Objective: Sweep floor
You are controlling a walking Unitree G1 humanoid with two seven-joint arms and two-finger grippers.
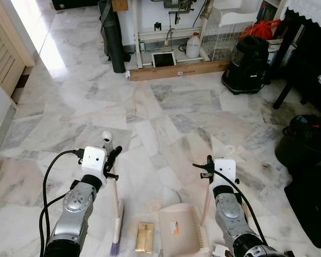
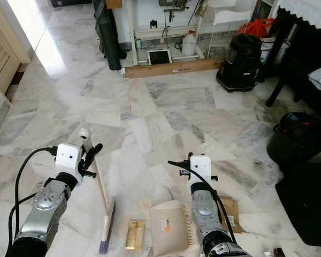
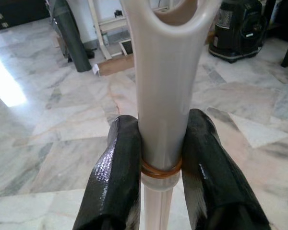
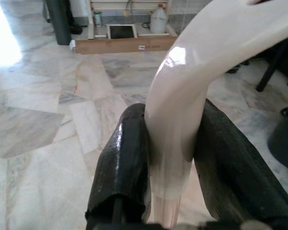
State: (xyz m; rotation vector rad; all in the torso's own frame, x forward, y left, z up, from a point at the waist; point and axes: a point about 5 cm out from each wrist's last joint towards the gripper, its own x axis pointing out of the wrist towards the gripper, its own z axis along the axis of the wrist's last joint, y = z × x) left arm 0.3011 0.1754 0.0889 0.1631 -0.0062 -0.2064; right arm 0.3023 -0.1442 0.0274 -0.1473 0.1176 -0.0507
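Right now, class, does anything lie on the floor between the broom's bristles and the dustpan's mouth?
Only the small flat golden-brown packet, the thing to sweep, between the purple-bristled broom head and the beige plastic dustpan. Each pincer, left and right, grips its handle.

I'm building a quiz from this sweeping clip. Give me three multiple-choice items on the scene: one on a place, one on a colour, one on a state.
1. Where does the small tan box lie?
A. between the broom's bristles and the dustpan
B. inside the dustpan
C. beside the black vacuum

2. What colour are the broom's bristles?
A. red
B. purple
C. green

3. How is the left hand?
A. open, holding nothing
B. shut on the broom handle
C. resting on the floor

Key: 1 A, the box sits on the floor left of the dustpan. 2 B, the tips look purple. 3 B, both fingers press the broom handle.
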